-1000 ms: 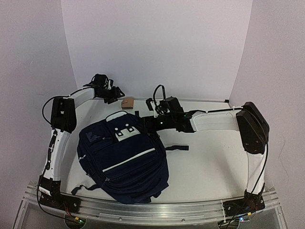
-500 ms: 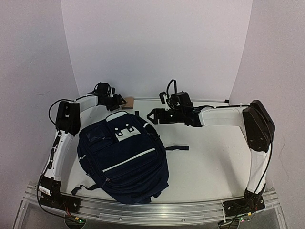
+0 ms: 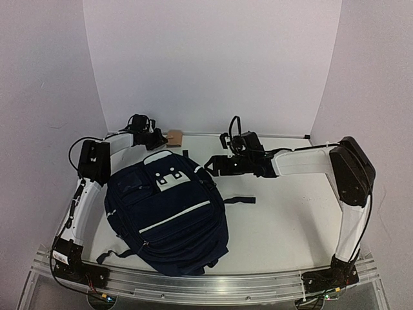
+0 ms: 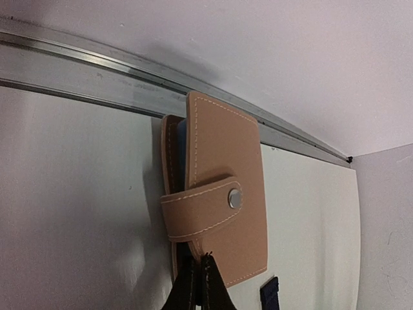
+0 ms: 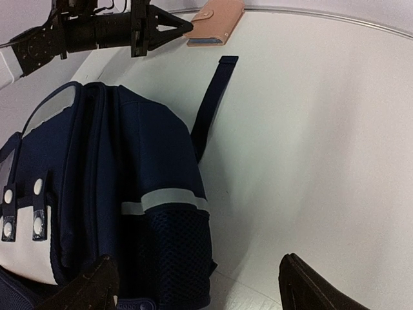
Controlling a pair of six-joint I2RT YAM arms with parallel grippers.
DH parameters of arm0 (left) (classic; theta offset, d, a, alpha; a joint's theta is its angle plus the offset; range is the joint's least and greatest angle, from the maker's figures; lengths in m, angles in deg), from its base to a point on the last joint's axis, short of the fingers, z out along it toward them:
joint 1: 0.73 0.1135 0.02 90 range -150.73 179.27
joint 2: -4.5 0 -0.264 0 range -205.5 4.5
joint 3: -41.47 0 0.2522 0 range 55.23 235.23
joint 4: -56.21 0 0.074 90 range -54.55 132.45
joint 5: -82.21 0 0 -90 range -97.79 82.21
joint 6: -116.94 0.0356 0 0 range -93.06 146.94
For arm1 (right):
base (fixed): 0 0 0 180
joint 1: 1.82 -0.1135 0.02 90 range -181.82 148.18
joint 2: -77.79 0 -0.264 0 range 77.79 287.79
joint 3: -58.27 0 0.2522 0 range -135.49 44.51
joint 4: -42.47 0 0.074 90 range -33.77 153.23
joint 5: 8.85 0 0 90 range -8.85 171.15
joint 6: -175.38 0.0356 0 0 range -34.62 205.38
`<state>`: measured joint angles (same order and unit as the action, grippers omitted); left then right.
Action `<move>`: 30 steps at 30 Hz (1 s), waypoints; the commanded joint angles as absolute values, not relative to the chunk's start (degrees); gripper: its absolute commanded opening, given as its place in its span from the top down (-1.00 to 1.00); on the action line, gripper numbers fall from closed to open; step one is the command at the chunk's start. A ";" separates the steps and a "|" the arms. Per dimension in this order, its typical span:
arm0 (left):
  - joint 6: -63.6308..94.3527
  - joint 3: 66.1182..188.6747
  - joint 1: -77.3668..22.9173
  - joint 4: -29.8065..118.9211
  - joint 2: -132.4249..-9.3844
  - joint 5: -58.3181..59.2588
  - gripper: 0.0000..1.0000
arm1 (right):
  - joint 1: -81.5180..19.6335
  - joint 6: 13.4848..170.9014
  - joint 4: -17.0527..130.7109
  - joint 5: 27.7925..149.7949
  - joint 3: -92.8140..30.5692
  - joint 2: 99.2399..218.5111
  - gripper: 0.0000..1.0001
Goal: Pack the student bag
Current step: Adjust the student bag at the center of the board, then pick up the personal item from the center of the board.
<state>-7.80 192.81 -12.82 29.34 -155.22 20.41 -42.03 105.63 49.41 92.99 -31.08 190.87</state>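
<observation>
**Task item.** The student bag (image 3: 168, 216) lies flat on the counter (image 3: 284, 219), left of centre and toward the near edge, with its top end facing the back wall. I find no open mouth in any view. The zip lines along its top look closed, but I cannot confirm that.

**Around it.** The right tool (image 5: 199, 268) hangs just off the bag's upper right corner, jaws spread wide and holding nothing. A loose strap (image 5: 210, 103) trails from the bag toward the back. Beyond it, a tan snap wallet (image 4: 219, 200) lies close to the rear rail (image 4: 97, 71). The left tool (image 4: 197, 287) sits at the wallet's near edge, fingers pressed together.

**Risks, in my judgement.**
- So tight a closure at the edge suggests a thin lip is caught, or nothing at all. A lift could then drop the wallet, or a push could jam it against the rail.
- If the bag is shut, the wallet has nowhere to go.
- The right tool, reaching for the opening, could snag the strap or the mesh side pocket (image 5: 181, 248).

**Not established.**
- The left wrist view cuts off all but the fingertips, so I cannot tell whether any part of the wallet lies between them.
- I cannot locate the zip pulls.
- The overhead view shows the wallet only as a small tan patch.
</observation>
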 commanded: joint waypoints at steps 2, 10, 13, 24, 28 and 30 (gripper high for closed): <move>-8.99 187.68 -12.81 35.03 -154.21 24.13 0.99 | -41.50 106.80 47.88 89.69 -29.00 186.97 -0.64; -10.21 177.00 -15.34 49.52 -146.23 38.00 1.00 | -38.02 109.64 44.65 90.08 -24.69 184.39 -0.62; -12.98 174.04 -17.09 55.79 -143.38 40.94 1.00 | -36.96 110.31 43.34 90.88 -23.43 183.74 -0.62; -20.94 174.28 -25.07 64.90 -141.46 48.71 1.00 | -31.50 118.36 32.61 97.74 -17.06 182.62 -0.61; -24.99 171.31 -26.63 70.61 -138.50 49.24 1.00 | -29.75 122.02 26.10 101.96 -14.67 182.85 -0.64; -26.23 169.42 -27.25 72.27 -136.61 49.39 1.00 | -29.37 123.82 23.05 103.70 -13.35 182.45 -0.66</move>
